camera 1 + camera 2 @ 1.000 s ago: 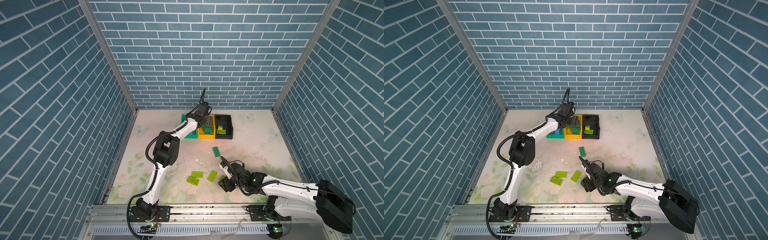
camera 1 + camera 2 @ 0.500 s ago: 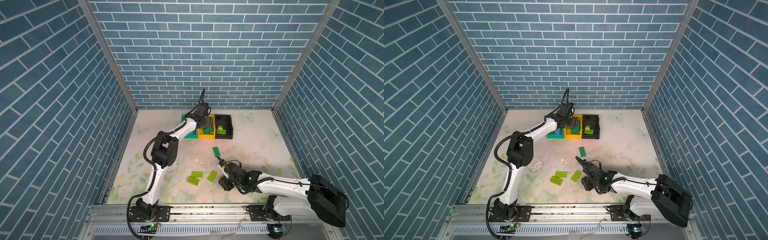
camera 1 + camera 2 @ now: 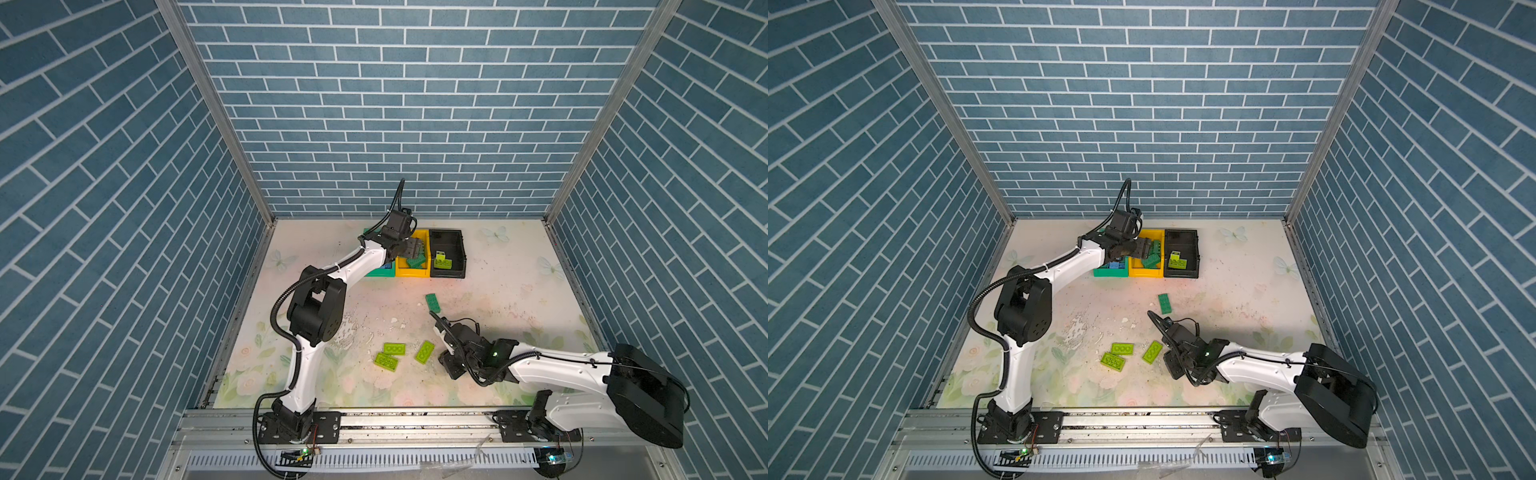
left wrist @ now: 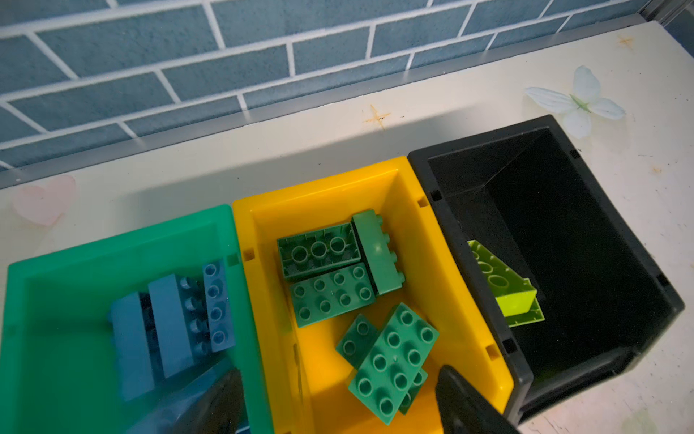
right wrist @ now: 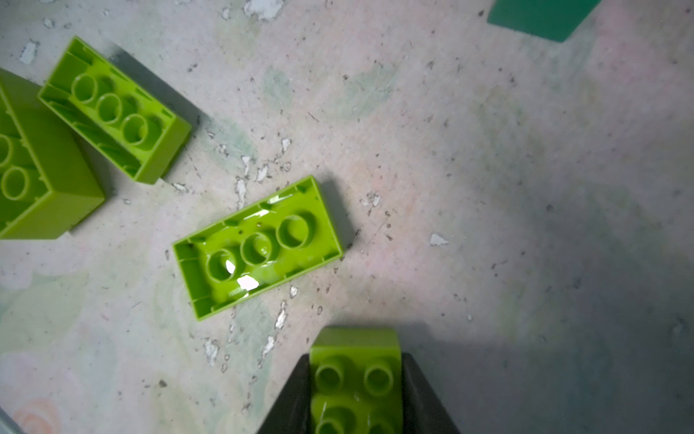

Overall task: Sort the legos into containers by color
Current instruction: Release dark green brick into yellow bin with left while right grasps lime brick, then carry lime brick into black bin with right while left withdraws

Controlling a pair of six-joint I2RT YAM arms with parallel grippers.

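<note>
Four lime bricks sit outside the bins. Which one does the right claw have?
The studs-up lime brick clamped in the right claw. The other three lime bricks lie loose on the table, hollow undersides up.

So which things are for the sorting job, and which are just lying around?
For the job: green bin, yellow bin, black bin, loose lime bricks, loose dark green brick, lime brick in the right gripper.
Just there: butterfly picture, white flecks.

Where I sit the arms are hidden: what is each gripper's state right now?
Left gripper: open, holding nothing, over the yellow bin.
Right gripper: closed on a lime green brick.
</note>
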